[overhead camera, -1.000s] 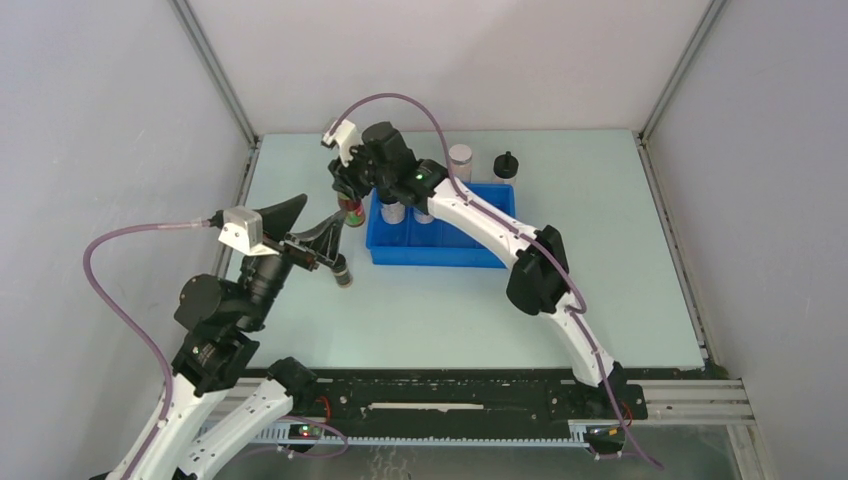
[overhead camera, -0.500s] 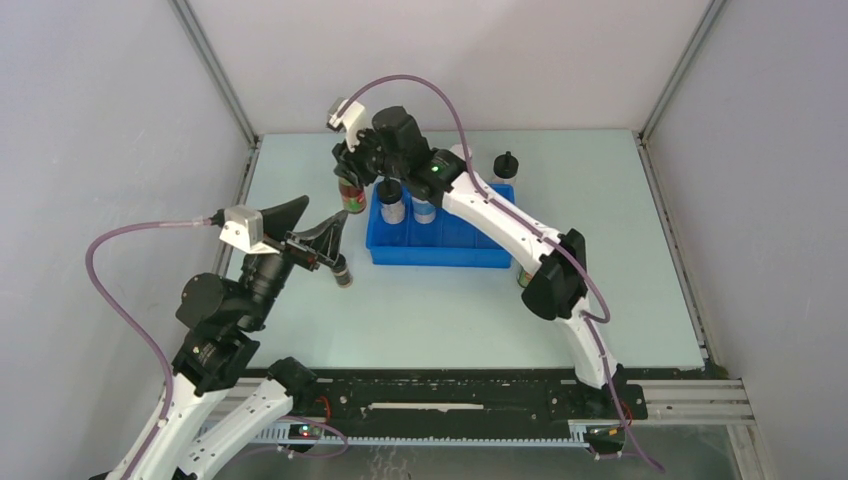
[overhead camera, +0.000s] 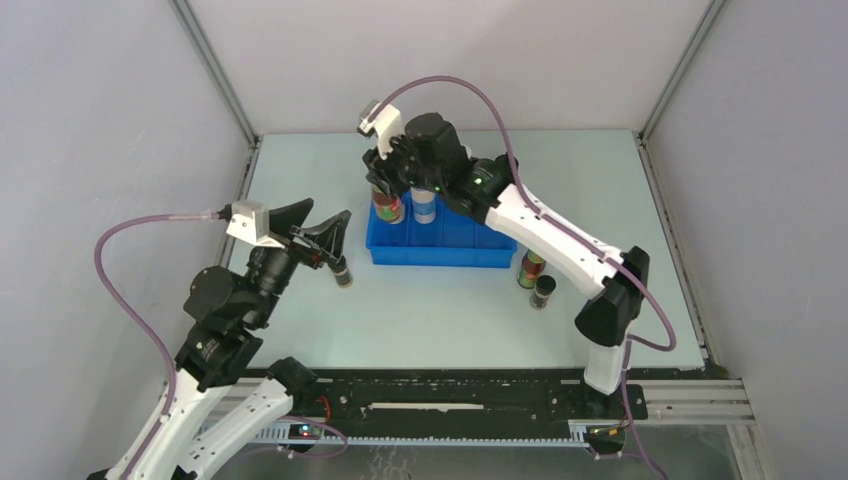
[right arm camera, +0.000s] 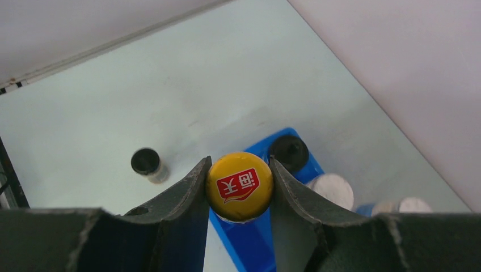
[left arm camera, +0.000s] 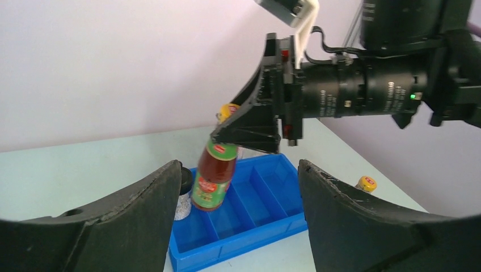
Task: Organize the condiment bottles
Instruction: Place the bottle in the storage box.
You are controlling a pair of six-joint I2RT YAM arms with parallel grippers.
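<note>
2 white arms (overhead camera: pixel 540 225), black joints (overhead camera: pixel 606 314), purple cables (overhead camera: pixel 440 79).

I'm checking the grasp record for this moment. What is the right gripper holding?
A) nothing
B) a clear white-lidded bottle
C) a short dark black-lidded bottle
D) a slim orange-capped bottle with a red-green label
D: the right gripper is shut on the cap end of the orange-capped bottle, whose red-green label shows in the left wrist view as it hangs tilted over the blue tray.

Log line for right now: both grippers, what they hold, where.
right gripper: shut on orange-capped bottle, over left end of blue tray | left gripper: open, empty, near short dark bottle
</note>
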